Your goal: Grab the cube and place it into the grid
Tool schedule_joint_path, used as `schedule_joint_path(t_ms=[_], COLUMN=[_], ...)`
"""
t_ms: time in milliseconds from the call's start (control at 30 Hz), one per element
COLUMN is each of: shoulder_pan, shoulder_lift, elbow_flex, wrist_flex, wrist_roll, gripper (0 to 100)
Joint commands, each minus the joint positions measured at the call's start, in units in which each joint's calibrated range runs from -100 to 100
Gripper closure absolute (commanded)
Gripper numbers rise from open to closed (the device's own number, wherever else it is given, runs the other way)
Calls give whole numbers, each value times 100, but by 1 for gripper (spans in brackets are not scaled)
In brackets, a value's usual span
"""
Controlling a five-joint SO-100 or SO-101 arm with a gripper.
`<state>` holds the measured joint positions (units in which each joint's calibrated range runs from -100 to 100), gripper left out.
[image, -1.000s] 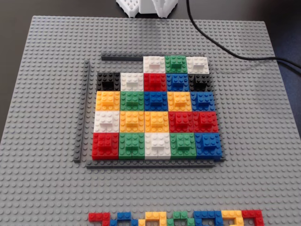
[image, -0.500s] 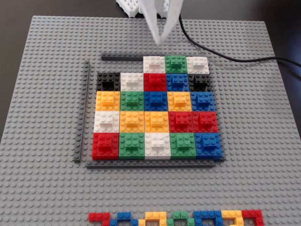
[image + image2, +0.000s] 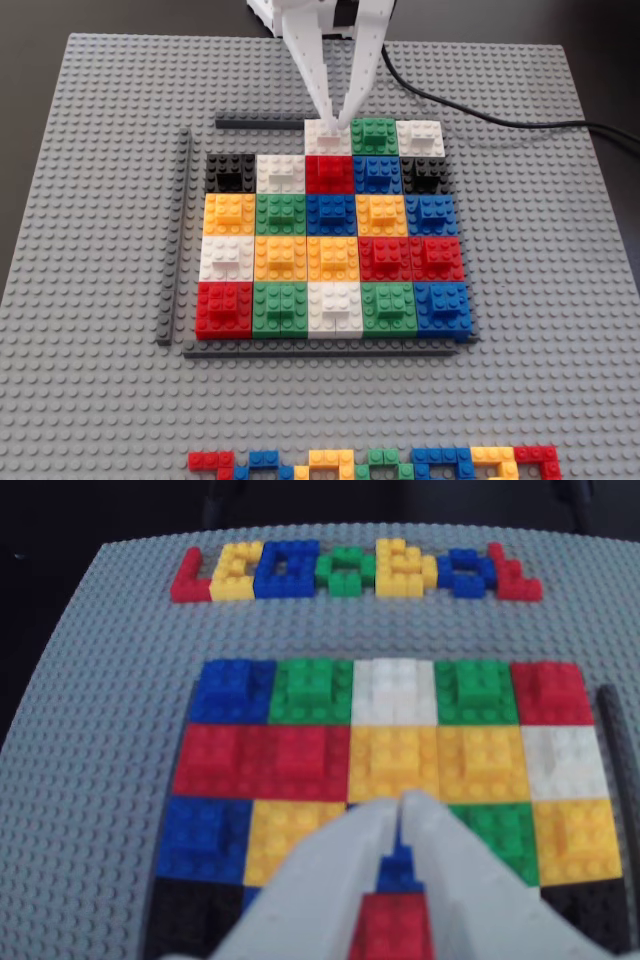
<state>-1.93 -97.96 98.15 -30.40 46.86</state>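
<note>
Now, in the fixed view, the zigzag brick row [image 3: 375, 463] sits nearest at 6 o'clock, then the grid [image 3: 330, 245] mid-baseplate [image 3: 90, 400]; at 12 o'clock the gripper [image 3: 335, 117], fingertips nearly together, is still in the air above the grid, touching no cube.

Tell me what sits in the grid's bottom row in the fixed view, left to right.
Red block → green block → white block → green block → blue block.
</note>
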Motion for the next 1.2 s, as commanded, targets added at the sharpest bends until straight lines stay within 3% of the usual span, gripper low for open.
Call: schedule_joint_path(t_ms=[0,533,1167], shoulder_pan=[5,-31,-24], shoulder_lift=[-204,-204,-204], elbow_flex=[176,185,185], wrist_flex=[-111,554,568], wrist_roll=[-29,-161,-200], gripper=[100,100,100])
